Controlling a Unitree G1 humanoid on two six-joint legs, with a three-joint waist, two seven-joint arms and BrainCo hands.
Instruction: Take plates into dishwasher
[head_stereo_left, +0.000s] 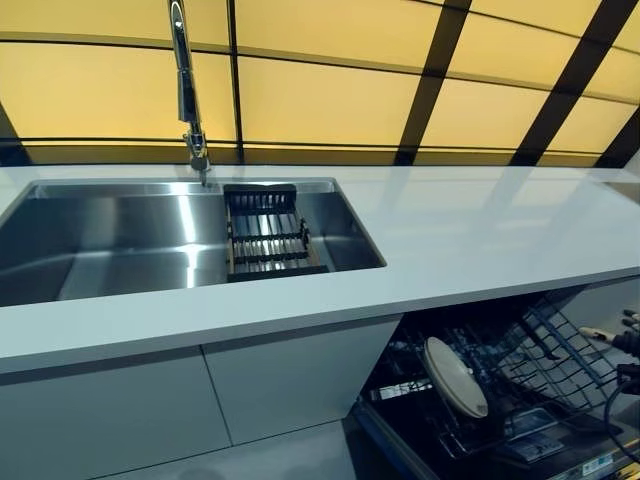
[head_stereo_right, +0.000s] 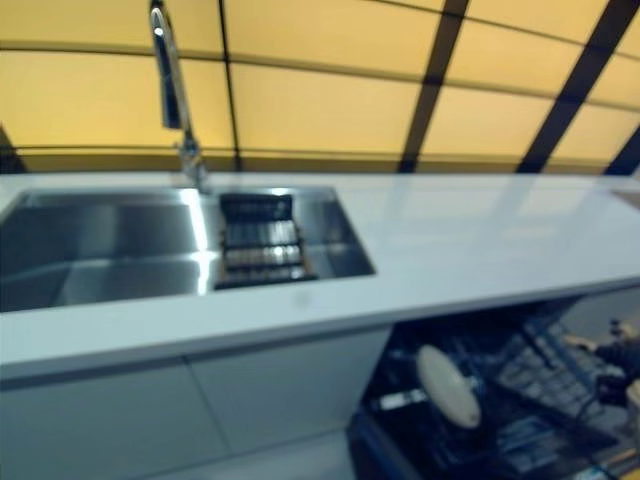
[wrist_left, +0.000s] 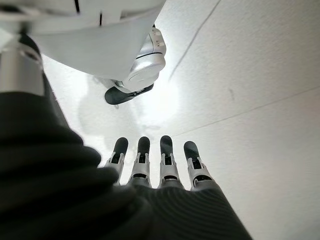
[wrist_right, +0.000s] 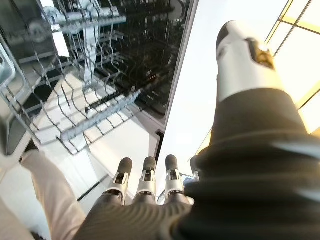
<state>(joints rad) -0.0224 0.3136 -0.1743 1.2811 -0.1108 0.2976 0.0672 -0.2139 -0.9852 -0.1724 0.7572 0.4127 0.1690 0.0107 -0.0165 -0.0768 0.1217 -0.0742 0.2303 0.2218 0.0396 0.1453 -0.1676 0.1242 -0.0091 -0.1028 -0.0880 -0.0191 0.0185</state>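
Left hand (wrist_left: 150, 165): seen only in its own wrist view, hanging over a pale floor, fingers straight and relaxed, holding nothing.

Faucet (head_stereo_left: 186, 90): tall, upright, at the back edge of the sink.

Sink (head_stereo_left: 110, 240): stainless steel basin set into the left part of the table. A black drain rack (head_stereo_left: 265, 235) sits at the right end of the basin, just below and to the right of the faucet base.

Table (head_stereo_left: 480, 230): white top running the full width, bare to the right of the sink. White cabinet doors (head_stereo_left: 200, 410) stand below it on the left.

Dishwasher (head_stereo_left: 500, 400): open below the table on the right, its lower wire rack (wrist_right: 75, 115) pulled out. One white plate (head_stereo_left: 454, 376) stands on edge, tilted, among the tines toward the left side of the rack.

Right hand (wrist_right: 145, 185): at the far right edge of the head views, beside the right side of the rack, well apart from the plate and not touching it. In its own wrist view the fingers are straight and side by side, grasping nothing, extended toward the rack. A person's light trouser leg (wrist_right: 50, 200) shows in that view beside the hand.
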